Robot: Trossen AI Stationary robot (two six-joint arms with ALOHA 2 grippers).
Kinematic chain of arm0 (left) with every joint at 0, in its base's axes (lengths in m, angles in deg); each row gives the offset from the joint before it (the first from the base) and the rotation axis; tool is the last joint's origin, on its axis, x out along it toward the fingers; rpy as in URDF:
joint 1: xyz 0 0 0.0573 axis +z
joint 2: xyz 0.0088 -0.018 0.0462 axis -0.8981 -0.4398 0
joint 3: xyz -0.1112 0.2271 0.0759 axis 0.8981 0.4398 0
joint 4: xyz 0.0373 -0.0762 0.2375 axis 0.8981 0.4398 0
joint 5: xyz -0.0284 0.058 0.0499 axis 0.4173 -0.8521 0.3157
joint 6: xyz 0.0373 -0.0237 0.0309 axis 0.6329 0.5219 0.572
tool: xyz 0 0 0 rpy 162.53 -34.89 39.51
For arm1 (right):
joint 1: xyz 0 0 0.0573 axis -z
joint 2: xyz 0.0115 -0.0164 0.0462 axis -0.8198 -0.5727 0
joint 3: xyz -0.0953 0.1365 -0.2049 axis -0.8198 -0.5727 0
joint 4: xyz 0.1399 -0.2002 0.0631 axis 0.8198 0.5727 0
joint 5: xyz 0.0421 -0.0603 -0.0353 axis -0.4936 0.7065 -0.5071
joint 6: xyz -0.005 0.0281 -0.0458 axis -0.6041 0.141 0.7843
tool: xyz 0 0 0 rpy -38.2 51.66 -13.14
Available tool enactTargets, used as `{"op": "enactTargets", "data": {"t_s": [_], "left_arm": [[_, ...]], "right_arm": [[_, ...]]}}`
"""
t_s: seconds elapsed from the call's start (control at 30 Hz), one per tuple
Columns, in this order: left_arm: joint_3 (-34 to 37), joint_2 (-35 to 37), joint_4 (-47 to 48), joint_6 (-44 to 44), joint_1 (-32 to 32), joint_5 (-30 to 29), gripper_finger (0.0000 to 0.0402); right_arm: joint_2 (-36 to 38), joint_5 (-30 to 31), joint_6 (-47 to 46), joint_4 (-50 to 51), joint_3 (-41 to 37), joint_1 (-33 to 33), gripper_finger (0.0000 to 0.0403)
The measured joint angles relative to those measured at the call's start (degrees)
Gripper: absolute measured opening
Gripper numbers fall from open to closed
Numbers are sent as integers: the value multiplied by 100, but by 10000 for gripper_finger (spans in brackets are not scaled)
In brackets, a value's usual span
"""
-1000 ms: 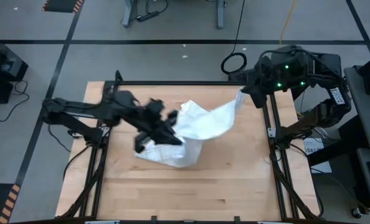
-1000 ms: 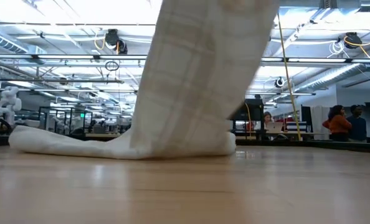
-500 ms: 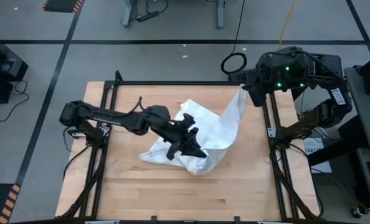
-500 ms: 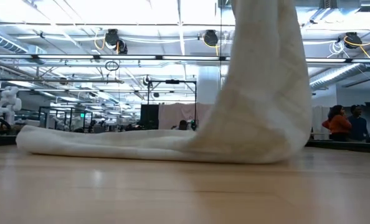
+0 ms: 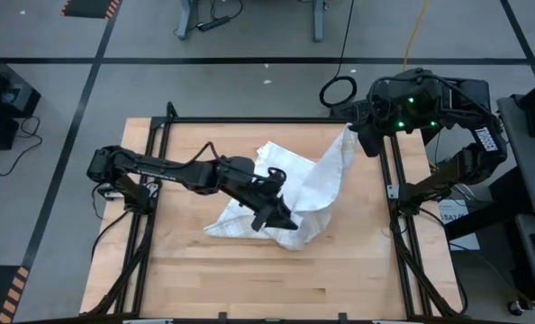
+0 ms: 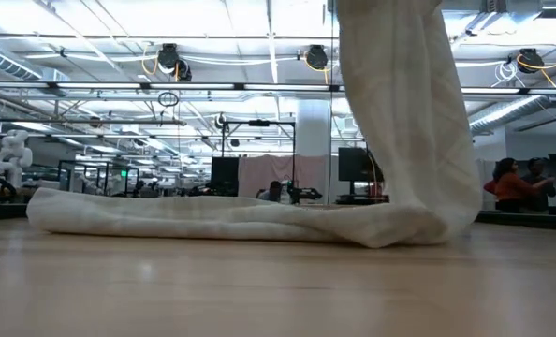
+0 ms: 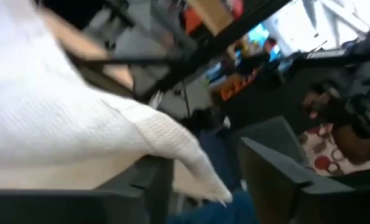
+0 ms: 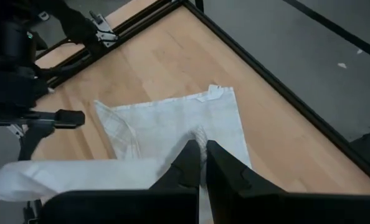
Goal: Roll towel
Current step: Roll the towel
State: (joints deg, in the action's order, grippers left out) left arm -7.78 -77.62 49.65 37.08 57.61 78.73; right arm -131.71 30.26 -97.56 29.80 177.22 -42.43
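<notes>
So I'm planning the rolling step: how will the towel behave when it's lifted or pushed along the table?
The towel is probably very floppy: from the right gripper, shut on one corner, it hangs in a limp drape. It looks light, since that pinch carries the raised part. Pushed, it would likely bunch up, as the creased heap on the table suggests.

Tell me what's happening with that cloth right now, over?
Right gripper shut on a towel corner, holding it high. Left gripper high above the table, open. Rest lies crumpled on the table. Nothing in the way.
</notes>
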Motion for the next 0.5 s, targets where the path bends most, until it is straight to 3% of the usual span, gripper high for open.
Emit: {"op": "enactTargets", "data": {"t_s": [0.13,0.27,0.37,0.5], "left_arm": [[-9,139,971,33,-6,517,241],[-4,243,2633,739,-160,486,248],[13,330,4108,1268,-351,-187,248],[-2,366,5035,1702,-520,-1228,248]], "right_arm": [[1,-9,115,-1,0,0,2],[1,-12,298,-1,0,1,2],[1,-48,391,-1,0,-1,2],[1,-141,447,-1,0,-1,2]]}}
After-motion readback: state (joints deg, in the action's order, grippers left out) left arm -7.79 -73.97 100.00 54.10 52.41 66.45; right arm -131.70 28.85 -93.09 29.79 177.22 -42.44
